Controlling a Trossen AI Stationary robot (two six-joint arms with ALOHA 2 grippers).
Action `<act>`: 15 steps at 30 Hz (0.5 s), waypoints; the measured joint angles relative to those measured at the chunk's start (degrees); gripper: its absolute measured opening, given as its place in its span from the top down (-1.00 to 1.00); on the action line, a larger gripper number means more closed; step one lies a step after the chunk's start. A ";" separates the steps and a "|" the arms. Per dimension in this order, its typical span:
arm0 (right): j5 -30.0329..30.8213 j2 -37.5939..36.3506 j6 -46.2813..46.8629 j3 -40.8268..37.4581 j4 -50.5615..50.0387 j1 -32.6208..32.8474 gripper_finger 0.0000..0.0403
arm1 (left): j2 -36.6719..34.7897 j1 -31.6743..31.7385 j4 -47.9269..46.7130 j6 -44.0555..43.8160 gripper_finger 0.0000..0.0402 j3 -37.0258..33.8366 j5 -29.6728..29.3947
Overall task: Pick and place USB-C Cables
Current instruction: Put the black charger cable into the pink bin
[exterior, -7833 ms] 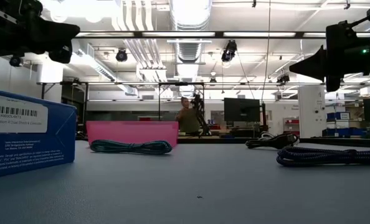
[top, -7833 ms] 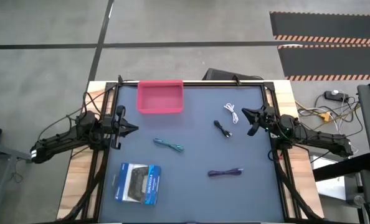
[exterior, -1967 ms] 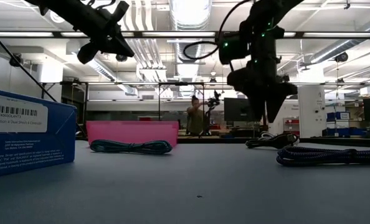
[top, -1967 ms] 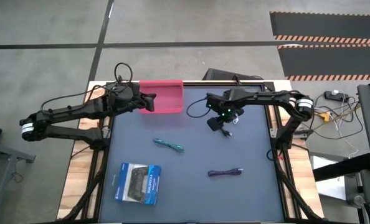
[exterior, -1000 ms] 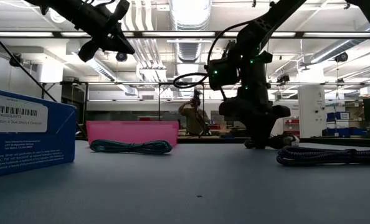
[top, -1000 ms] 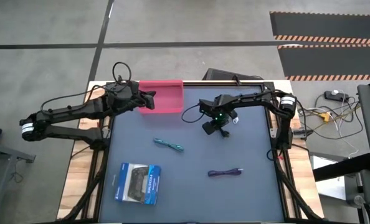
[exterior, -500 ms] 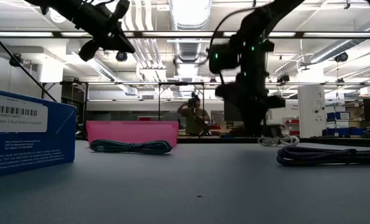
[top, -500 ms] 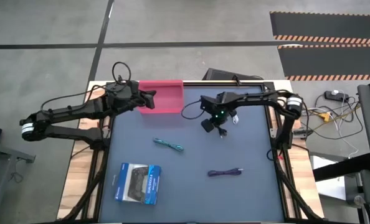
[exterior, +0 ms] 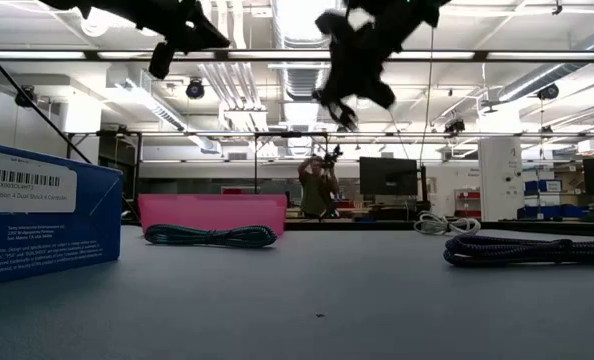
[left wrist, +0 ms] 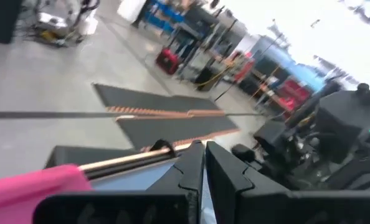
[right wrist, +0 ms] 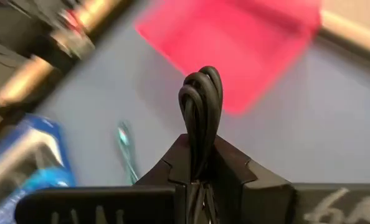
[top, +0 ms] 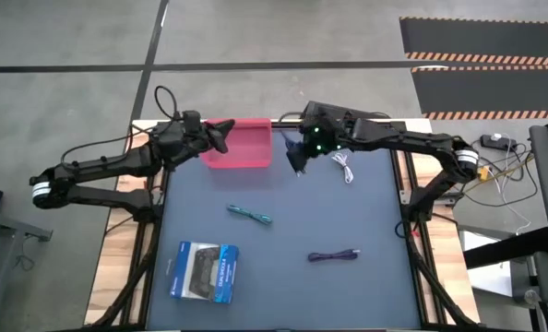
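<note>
My right gripper (top: 297,163) hangs high over the mat, just right of the pink tray (top: 241,144), shut on the black USB-C cable (right wrist: 201,99). The white cable (top: 345,167) lies on the mat at the far right. The teal cable (top: 250,215) lies mid-table and the dark purple cable (top: 334,255) nearer the front. My left gripper (top: 222,137) hovers shut over the tray's left edge, holding nothing. My right gripper pinches the bundled black cable between its two fingers (right wrist: 172,163). The bundle's looped end (right wrist: 202,82) sticks out past the fingertips. The fingers slant downward toward the tray. The cable is lifted clear of the mat.
A blue-and-white boxed game controller (top: 205,271) lies at the near left. The dark mat (top: 292,295) is framed by black rails on a wooden table. A person (exterior: 317,188) stands in the room far behind the table.
My right gripper has risen from the mat with the black cable and swung toward the far left, up to the tray, tipping from pointing down to a shallower slant. The black cable is lifted clear. My left gripper has tipped upward a little above the tray's edge.
</note>
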 joint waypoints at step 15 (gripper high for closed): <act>-7.07 -2.10 -8.17 3.95 18.92 -4.88 0.86 | 0.30 -1.64 14.01 1.57 0.98 0.06 6.77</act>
